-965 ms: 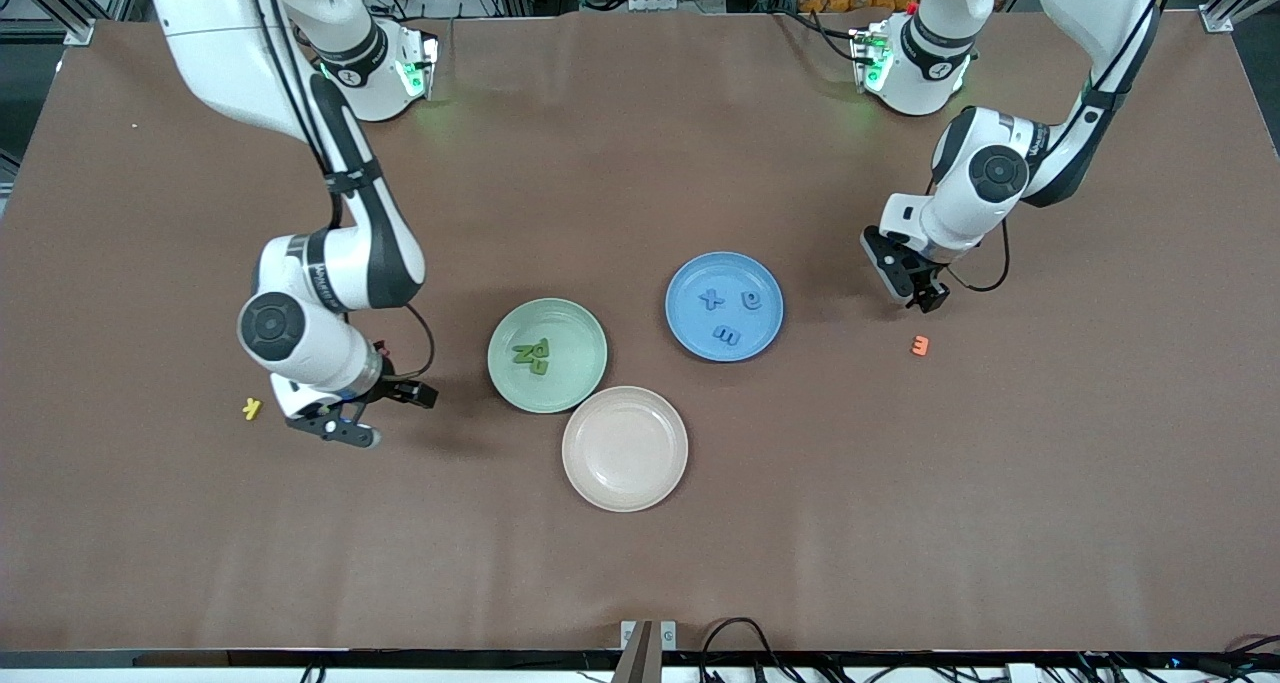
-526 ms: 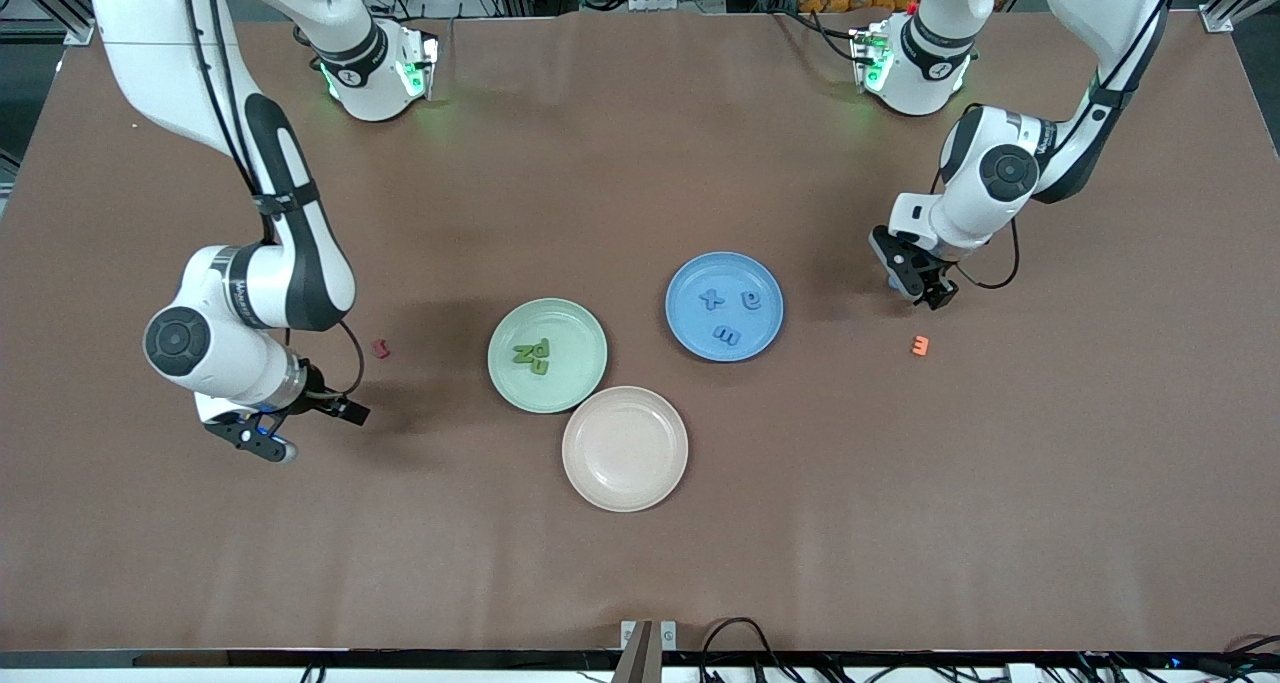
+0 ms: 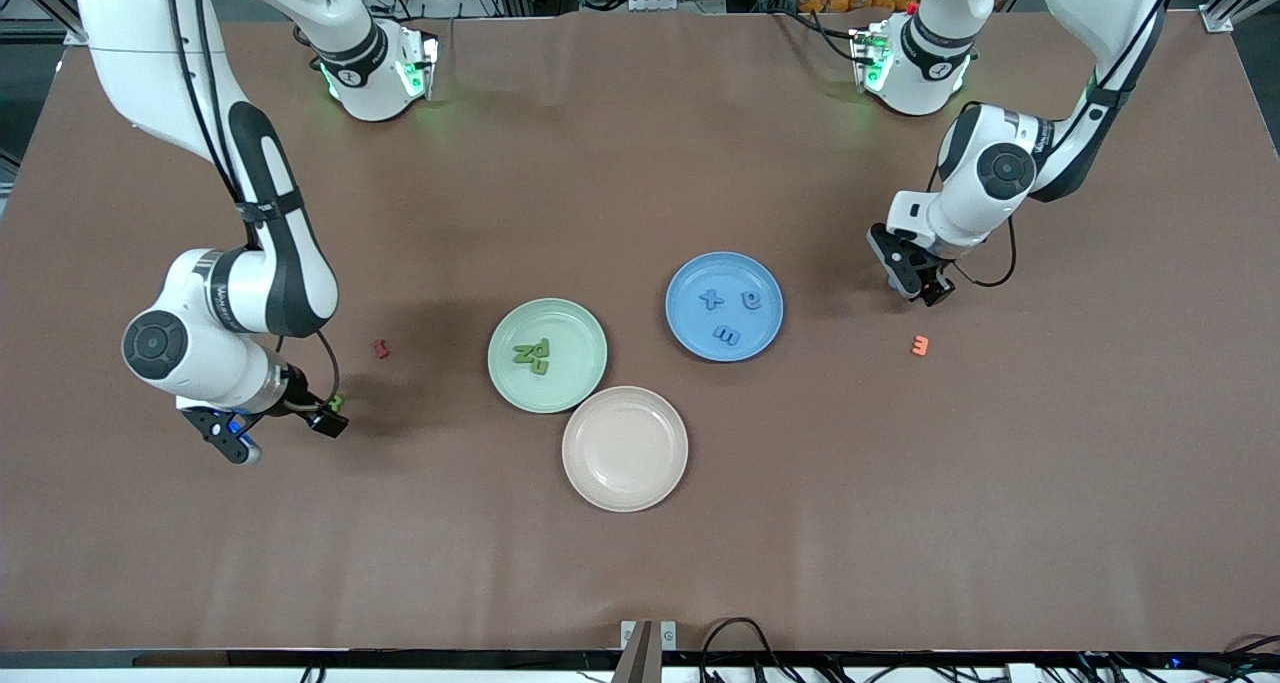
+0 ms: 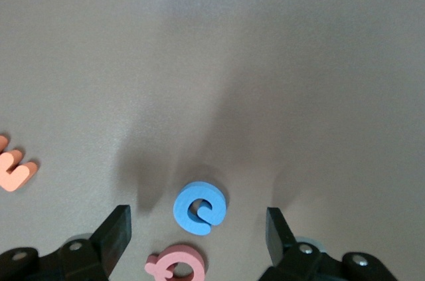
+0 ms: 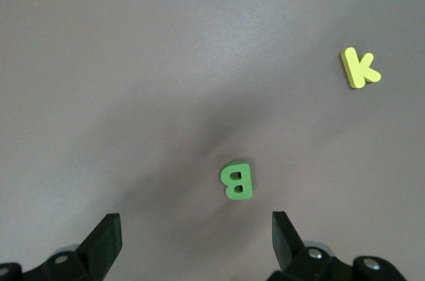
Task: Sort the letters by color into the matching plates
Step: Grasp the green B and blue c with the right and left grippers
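Position check first: I see the left gripper point(image 4: 199, 241) low over the table toward the left arm's end, jaws apart with nothing between them; a blue letter point(image 4: 200, 208) lies flat just ahead of the gap, a pink letter point(image 4: 176, 266) close by it, an orange letter point(image 4: 13, 169) well off to one side; the right gripper point(image 5: 196, 241) hangs over the right arm's end, jaws wide and empty, a green letter B point(image 5: 236, 181) just ahead of them and a yellow letter K point(image 5: 359, 68) farther off; all are chunky matte foam on brown cloth; the green plate point(image 3: 580, 333) holds green letters point(image 3: 531, 354), the blue plate point(image 3: 690, 328) holds three blue ones point(image 3: 729, 313); the beige plate point(image 3: 625, 448) is bare; a red letter point(image 3: 380, 348) lies between right gripper and green plate; since a second ago the right arm has swung outward.
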Tool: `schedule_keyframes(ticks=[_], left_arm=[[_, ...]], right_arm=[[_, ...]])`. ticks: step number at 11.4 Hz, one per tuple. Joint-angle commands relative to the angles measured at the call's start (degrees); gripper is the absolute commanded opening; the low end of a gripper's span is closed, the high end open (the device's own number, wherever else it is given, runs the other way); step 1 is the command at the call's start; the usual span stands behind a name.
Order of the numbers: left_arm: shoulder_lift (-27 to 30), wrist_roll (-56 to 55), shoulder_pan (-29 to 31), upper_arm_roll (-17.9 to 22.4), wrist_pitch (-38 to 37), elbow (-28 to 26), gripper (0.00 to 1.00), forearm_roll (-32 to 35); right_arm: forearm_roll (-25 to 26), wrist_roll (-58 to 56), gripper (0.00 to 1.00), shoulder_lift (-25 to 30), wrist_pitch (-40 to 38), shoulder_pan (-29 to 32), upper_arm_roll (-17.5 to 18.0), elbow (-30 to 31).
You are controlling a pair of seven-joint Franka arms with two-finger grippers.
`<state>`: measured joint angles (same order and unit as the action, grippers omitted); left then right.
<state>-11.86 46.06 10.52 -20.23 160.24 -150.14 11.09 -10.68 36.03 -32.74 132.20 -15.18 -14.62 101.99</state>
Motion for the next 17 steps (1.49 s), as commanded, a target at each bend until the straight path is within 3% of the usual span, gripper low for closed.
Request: schedule_keyframes(ticks=[1,5,7,13,15,17], left_arm=[[-0.2,0.2,0.5,-0.6,3.6,-1.8,0.87,0.6],[-0.5,0.2,0.4,-0.6,4.3,-2.1,0.79,0.5],[-0.5,0.2,0.2,-0.6,4.3,-2.1,0.63,0.5],[-0.7,0.2,0.2,-0.5,4.3,-2.0,0.47,0.5],[-1.1,0.3,0.2,-0.5,4.3,-1.8,0.27,0.5],[-1.5,0.2,-0.2,-0.5,4.5,-1.3,0.16,0.5]], right_arm=[[-0.7,2.0,1.00,-1.5,2.2,1.6,0.8,0.2],[-0.7,1.4,1.00,-2.3,5.8,2.3,0.9,1.8],[-0.7,1.3,1.00,-2.7,9.6,2.4,1.0,3.7],[-0.7,1.2,1.00,-3.6,9.9,3.1,1.4,4.2],[-0.7,1.1,0.97,-3.6,10.4,2.9,1.4,4.6],[-0.7,1.0,0.85,-3.5,10.4,2.6,1.5,4.8]])
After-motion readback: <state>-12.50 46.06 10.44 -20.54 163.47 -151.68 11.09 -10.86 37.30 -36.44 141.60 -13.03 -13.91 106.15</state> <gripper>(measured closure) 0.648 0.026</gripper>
